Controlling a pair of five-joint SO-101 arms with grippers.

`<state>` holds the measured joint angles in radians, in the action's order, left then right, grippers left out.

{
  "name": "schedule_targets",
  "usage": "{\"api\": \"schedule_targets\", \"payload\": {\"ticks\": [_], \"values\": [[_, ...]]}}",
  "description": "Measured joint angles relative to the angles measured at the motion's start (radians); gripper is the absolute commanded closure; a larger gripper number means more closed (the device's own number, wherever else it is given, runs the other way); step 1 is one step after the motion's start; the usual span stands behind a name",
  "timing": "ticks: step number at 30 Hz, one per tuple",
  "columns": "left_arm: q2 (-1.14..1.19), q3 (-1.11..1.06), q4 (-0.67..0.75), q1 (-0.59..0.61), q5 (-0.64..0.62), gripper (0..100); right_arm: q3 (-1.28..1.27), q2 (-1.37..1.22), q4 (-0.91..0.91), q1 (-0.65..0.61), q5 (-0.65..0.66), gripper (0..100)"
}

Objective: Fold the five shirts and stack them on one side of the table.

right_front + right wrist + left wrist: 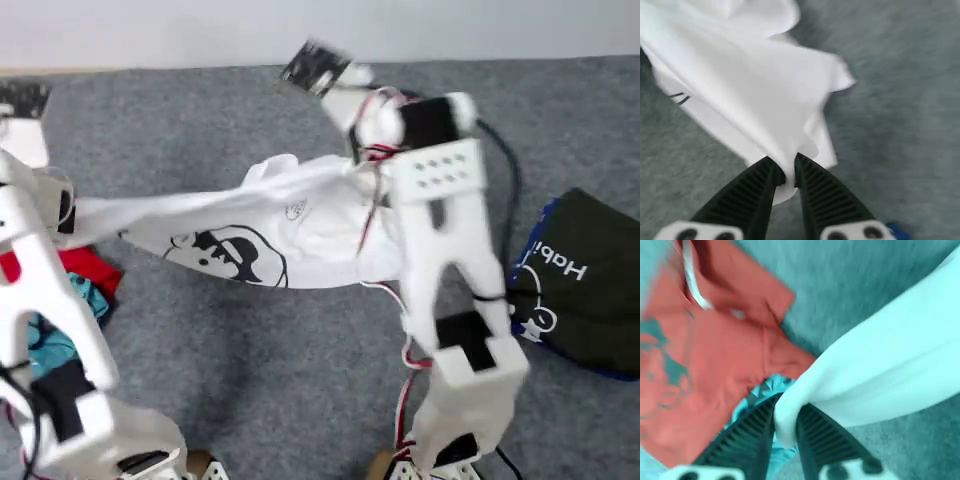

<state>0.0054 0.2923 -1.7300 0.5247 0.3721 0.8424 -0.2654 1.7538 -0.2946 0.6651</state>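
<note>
Grey table (250, 370); white shirt (310, 225), edges pinched.

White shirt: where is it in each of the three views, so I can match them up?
High view: white shirt stretched across the table's middle between the two arms.
Left wrist view: a bunched edge pinched in the left gripper, beside the red shirt.
Right wrist view: a fold pinched in the right gripper.
Shared landmark: the grey table cover, under the shirt in all three.

A grey table (250, 370) meets a pale wall (150, 30).
</note>
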Motion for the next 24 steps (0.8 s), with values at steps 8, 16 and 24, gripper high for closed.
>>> {"api": "schedule_targets", "payload": {"ticks": [8,16,24], "values": [[-0.328,0.008,-0.005,-0.176,0.0,99,0.207,0.203,0.0,0.124,0.0,98.8],[-0.4,-0.192,-0.006,-0.155,0.002,85,0.239,0.25,0.002,0.16,0.002,98.8],[-0.4,-0.483,-0.006,0.003,0.117,82,0.239,0.244,0.003,0.16,0.003,98.8]]}}
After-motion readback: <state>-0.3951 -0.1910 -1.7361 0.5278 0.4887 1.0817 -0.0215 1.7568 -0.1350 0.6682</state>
